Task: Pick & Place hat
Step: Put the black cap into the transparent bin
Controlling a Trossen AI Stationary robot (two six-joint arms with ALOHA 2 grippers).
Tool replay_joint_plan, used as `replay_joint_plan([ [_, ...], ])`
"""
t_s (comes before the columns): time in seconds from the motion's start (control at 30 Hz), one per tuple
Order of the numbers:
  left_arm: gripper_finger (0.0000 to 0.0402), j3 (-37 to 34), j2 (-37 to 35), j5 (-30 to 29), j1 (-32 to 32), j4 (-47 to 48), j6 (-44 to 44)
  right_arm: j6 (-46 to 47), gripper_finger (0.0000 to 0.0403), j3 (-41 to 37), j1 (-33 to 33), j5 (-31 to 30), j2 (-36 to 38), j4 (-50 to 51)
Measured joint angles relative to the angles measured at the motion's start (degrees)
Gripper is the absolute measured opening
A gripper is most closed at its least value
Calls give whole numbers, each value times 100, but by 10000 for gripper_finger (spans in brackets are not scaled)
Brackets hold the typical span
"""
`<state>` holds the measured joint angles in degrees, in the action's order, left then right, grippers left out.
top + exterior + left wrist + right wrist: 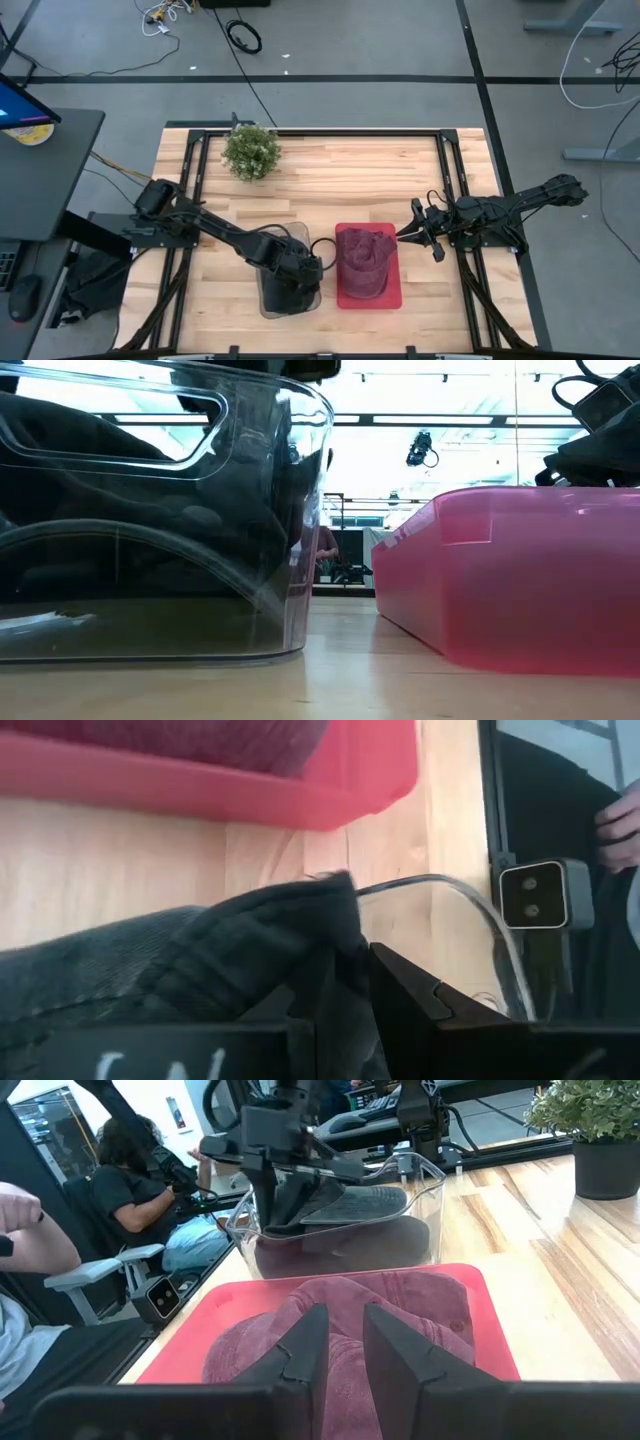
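- Two grippers in play. Left gripper (285, 1175) is down over the clear bin (289, 298), its jaws clenched on a fold of the dark hat (345, 1202); the left wrist view shows the cloth pinched between the two dark fingers.
- Dark hat: hangs from that grip, mostly inside the bin, some of it draped just above the rim. Soft grey-black fabric with a fine weave, limp, creased where gripped.
- Clear bin: transparent hard plastic, rounded corners, cut-out handle near the rim; it stands just beside the red tray (389, 293) on the wood table (340, 175).
- Right gripper (408, 232): hovers at the tray's edge, fingers (300, 1342) narrowly apart, holding nothing.
- Maroon hat (364, 258): lies crumpled in the tray. Ribbed, corduroy-like cloth. The tray is shallow, glossy, translucent pink-red.
- Judgement: the dark hat is at the bin but not yet released; whether it is going in or coming out I cannot tell. Maroon hat appears untouched.
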<state>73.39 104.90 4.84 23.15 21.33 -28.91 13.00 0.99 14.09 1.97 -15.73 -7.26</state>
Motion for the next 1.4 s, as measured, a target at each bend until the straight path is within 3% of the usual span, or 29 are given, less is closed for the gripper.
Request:
replay_joint_plan([
  [0.23, 68, 13, -177, -409, 93, -47, 99, 1, 68, 0, 2, 1, 1, -2],
  [0.47, 68, 13, -229, -1267, 48, -32, 364, -1, 68, 0, 0, 1, 0, -16],
  [0.63, 68, 16, -236, -1363, 1, 250, 77, 0, 68, 0, 1, 1, 0, -20],
  [0.87, 68, 32, 55, -834, 22, 949, -345, 0, 68, 0, 1, 0, 0, -29],
  [1.1, 68, 54, 597, 353, -97, 645, -179, 1, 68, 0, 2, -1, 0, -10],
  [1.4, 68, 18, 357, 274, -213, 548, -26, -1, 68, 0, 0, -1, 0, -3],
])
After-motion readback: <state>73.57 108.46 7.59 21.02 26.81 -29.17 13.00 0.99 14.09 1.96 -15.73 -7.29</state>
